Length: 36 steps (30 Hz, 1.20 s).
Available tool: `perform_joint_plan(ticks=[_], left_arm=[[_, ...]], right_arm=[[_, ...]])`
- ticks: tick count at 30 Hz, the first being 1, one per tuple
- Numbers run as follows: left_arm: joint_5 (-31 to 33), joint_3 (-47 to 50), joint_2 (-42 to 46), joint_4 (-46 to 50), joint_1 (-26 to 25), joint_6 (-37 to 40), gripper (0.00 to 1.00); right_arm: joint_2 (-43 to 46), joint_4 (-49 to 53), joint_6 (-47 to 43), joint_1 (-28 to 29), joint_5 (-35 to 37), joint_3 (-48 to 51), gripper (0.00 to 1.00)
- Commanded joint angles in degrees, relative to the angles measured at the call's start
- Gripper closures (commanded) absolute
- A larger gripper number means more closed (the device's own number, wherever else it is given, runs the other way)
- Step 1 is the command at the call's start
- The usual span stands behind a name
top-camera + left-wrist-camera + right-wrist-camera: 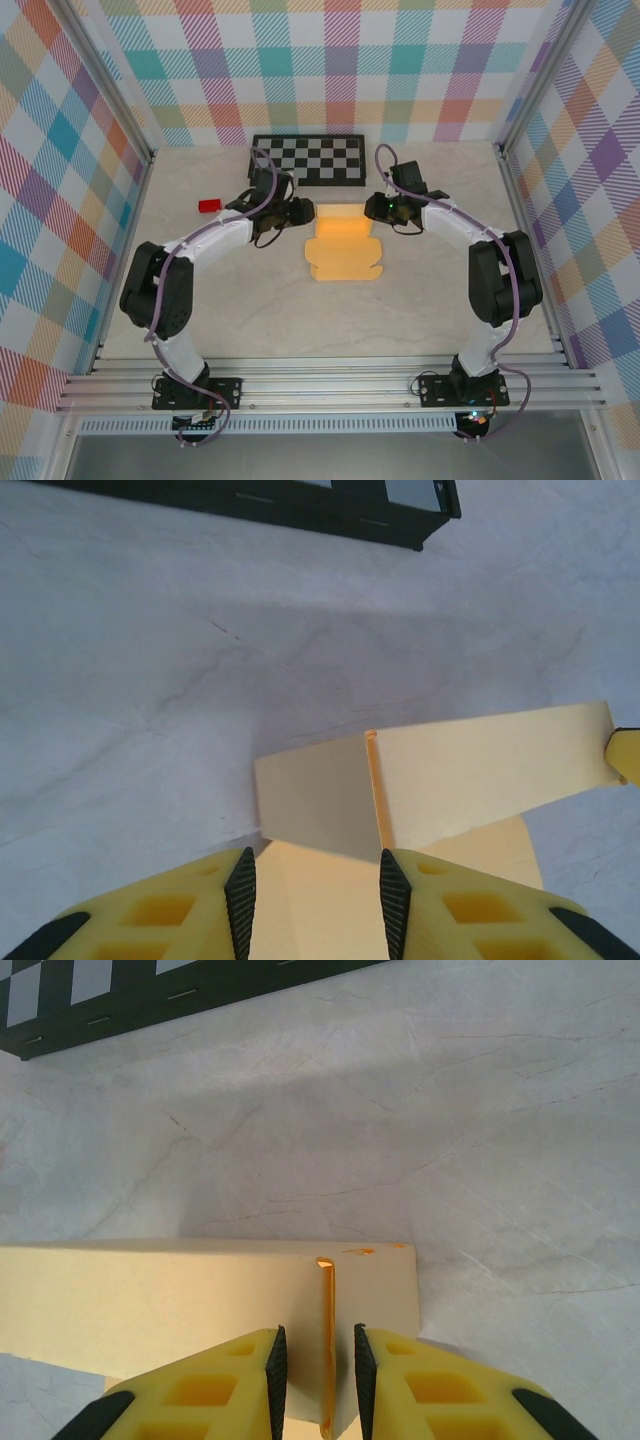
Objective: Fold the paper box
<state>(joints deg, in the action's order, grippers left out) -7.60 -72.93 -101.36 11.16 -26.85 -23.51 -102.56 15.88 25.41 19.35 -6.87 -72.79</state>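
Well, with the paper box (343, 250) just nearside of the checkerboard (308, 160), the left tool (317, 858) part-open and the right tool (318, 1335) straddling its raised wall (200, 1300), grip unclear, both ends want lifting together.

The paper box (343, 245) before the checkerboard (308, 160)
Our left gripper (303, 213) sits at its rear left corner, right gripper (371, 208) at its rear right.
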Motion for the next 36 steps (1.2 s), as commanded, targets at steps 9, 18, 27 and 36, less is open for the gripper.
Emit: perform_joint_plan(ticks=[9,18,27,36], left_arm=[[-4.6,-1.4,-4.7,-9.3,-0.7,-8.3,0.57],[-4.5,-4.0,-8.1,-8.2,-3.0,-9.2,0.69],[-0.1,-3.7,-8.1,-8.1,-4.6,-12.3,0.91],[-1.2,-3.8,-2.7,1.3,-1.2,5.5,0.73]], right_arm=[[0.0,3.1,-1.7,-0.1,0.9,1.3,0.74],[-0.6,3.0,-1.9,-0.1,0.3,0.9,0.74],[-1.0,3.0,-1.6,0.1,-0.5,0.6,0.76],[-1.5,5.7,-3.9,0.0,1.3,-0.9,0.75]])
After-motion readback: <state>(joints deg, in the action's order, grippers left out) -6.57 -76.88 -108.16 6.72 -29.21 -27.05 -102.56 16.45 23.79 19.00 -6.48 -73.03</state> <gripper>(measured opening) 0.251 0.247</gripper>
